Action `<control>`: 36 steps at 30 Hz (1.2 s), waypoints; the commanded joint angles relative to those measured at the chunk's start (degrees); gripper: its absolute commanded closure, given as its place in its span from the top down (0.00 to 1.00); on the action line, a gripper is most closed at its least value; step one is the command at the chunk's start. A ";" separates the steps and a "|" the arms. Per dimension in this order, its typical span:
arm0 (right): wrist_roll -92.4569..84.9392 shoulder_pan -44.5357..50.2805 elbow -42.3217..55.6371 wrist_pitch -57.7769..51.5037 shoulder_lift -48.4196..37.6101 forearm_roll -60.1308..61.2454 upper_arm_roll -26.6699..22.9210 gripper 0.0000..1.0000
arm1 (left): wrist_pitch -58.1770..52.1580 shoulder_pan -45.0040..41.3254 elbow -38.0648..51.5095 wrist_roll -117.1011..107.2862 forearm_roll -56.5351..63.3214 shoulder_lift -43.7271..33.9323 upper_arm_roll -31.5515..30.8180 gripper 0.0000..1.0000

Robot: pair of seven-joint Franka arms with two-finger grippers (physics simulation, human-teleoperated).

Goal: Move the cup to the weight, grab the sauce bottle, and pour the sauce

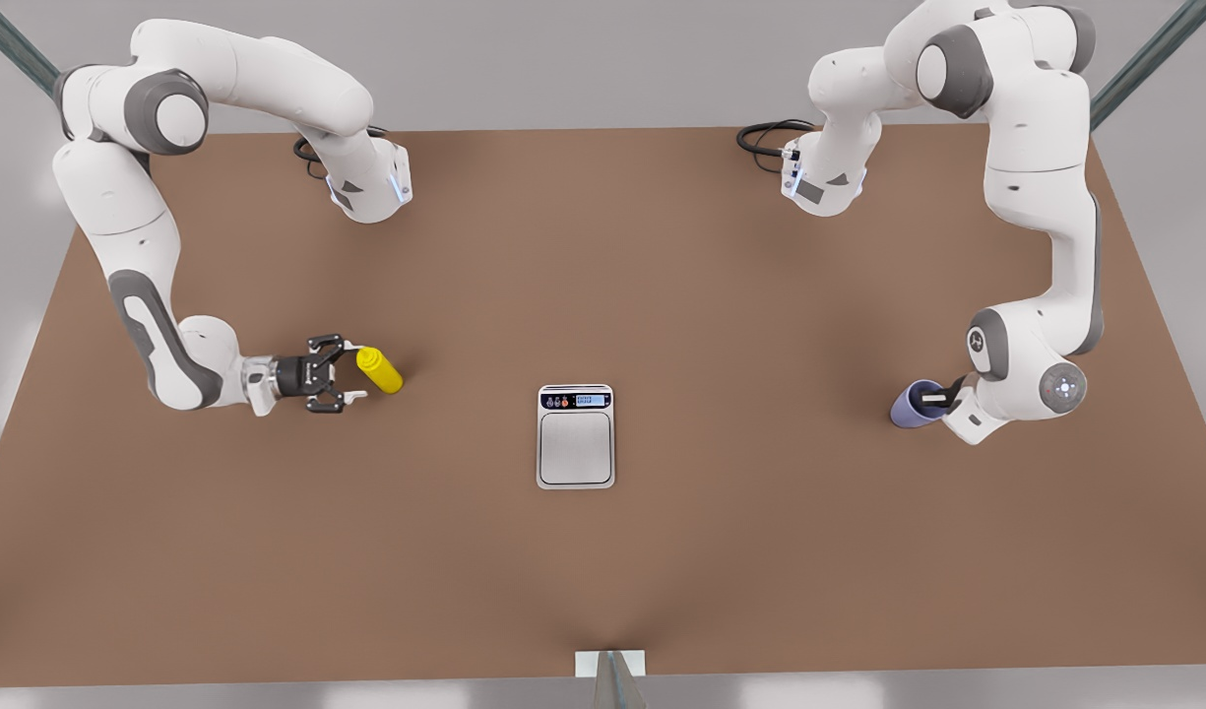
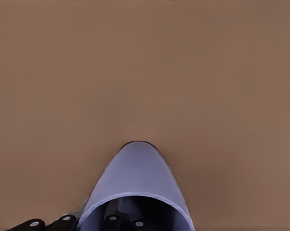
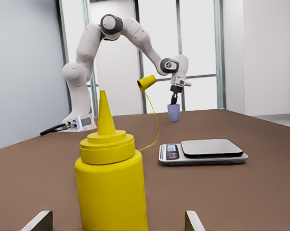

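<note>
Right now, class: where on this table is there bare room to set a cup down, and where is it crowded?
Bare: the scale's steel plate, and the brown table either side of it and along the near edge. Crowded: around the open right gripper flanking the sauce bottle, and the left gripper, one finger inside the cup.
</note>
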 commanded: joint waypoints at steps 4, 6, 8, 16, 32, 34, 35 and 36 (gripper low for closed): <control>0.09 1.38 0.00 0.83 0.00 1.66 0.00 1.00 | -0.35 0.00 0.65 -0.09 0.01 -0.18 0.00 0.21; 0.09 1.73 0.00 0.83 0.00 1.75 0.00 1.00 | -0.44 -0.17 1.45 -0.09 0.01 -0.35 -0.09 0.21; 0.09 2.34 -0.09 0.83 0.00 1.75 0.00 1.00 | -0.70 -0.35 2.85 -1.06 0.01 -1.67 -0.44 0.21; 0.09 4.28 -0.35 0.83 -0.09 3.50 0.00 1.00 | -1.32 -1.40 11.91 -31.54 -3.51 -1.85 -20.65 0.21; 0.18 7.44 -0.26 2.94 -0.09 5.44 -0.09 0.47 | 4.04 -25.31 35.02 -66.53 0.71 18.54 -27.95 0.21; 0.35 7.79 -0.18 3.03 -0.09 5.44 -0.09 0.46 | 4.04 -26.45 36.86 -66.53 3.87 20.38 -27.95 0.21; 0.70 7.88 -0.09 3.03 -0.09 5.44 -0.09 0.46 | 4.83 -27.15 37.39 -66.36 3.96 21.00 -27.95 0.21; 0.79 7.79 -0.09 3.03 -0.09 5.44 -0.09 0.45 | 4.92 -27.24 37.39 -66.27 4.83 21.18 -27.95 0.21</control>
